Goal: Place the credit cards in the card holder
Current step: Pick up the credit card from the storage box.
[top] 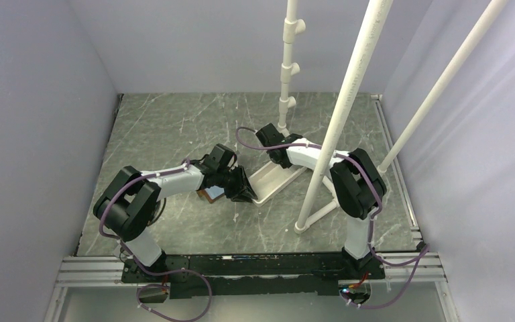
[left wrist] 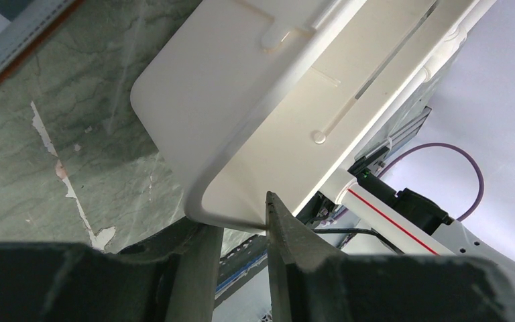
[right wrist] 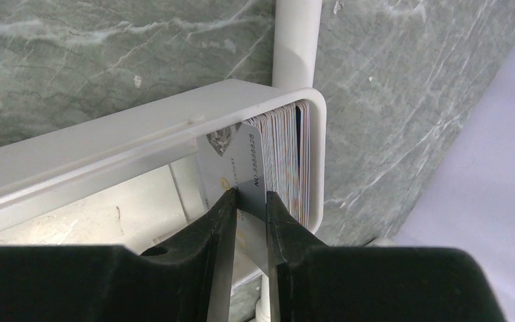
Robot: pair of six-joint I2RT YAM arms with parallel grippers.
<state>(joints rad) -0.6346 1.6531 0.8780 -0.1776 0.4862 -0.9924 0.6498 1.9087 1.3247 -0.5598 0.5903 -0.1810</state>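
Grey card [right wrist: 241,157], front of stack [right wrist: 285,161] in white tray [right wrist: 107,144], pinched by right end effector [right wrist: 250,198]; card holder [top: 210,194] lies at eight o'clock, seen overhead.

Card holder [top: 209,195] mostly hidden under left tool [top: 245,196]; lower edge of credit card [right wrist: 245,164] behind right tool [right wrist: 249,196]; white tray [left wrist: 241,100] cropped.
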